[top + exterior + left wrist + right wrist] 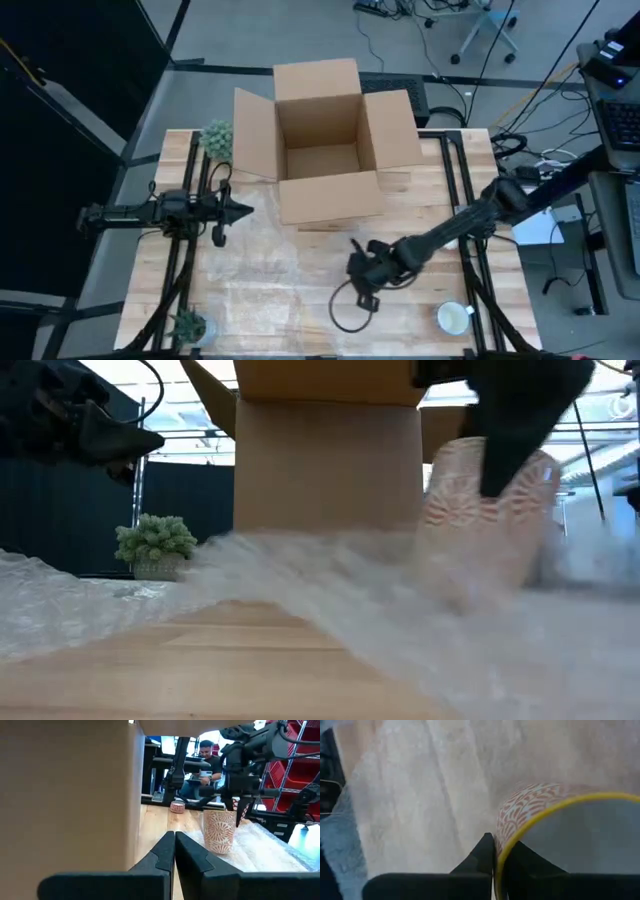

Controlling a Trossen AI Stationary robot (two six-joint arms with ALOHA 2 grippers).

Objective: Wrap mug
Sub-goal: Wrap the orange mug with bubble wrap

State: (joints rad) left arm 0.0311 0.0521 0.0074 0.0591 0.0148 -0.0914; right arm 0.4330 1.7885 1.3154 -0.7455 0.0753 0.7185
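Over the bubble wrap [270, 275] on the worktop [250, 320], the right gripper [495, 851] has its 2 fingers pinched on the mug [219, 830] rim, keeping it upright for wrapping. Beside the box [325, 140], the left gripper [175, 851] waits, fingers closed on nothing.

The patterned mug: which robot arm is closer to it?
Right. The right gripper pinches the mug by its rim; the left gripper waits, shut, across the table beside the cardboard box.

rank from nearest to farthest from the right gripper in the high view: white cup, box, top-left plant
From the right gripper:
1. White cup, near the table's front right edge.
2. Box, open, at the back centre.
3. Top-left plant, left of the box.
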